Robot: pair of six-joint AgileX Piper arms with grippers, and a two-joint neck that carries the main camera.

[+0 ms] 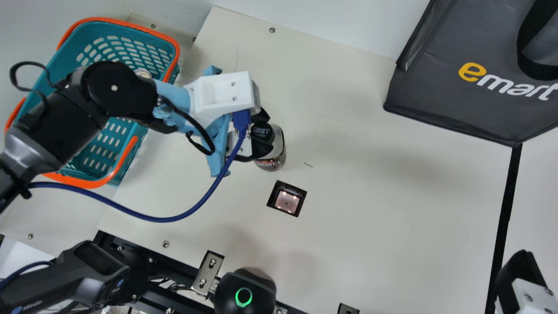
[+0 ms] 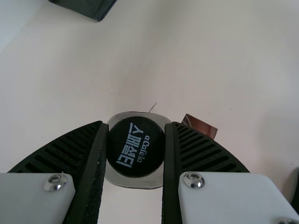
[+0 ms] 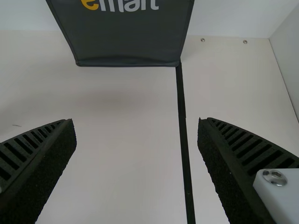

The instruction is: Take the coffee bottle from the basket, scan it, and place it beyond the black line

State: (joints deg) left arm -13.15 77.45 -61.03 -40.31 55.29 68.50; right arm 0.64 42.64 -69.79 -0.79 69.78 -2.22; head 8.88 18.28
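Flat cream worktop's wide open left of the thin black line; boxy dark-grey fabric bag blocks the far end, black-and-white right gripper crowds the near.

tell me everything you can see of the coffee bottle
The coffee bottle has a round, ridged black cap with pale print, a clear, plastic-looking body, and dark and reddish markings lower down. The left gripper has its jaws closed on opposite sides of the cap. It looks roughly upright, beside the scanner window; whether it touches the table is unclear.

Cream tbl w/ soft shadows; white far wall meets right wall at far-right corner. Blk metal frame along near edge, left pt.
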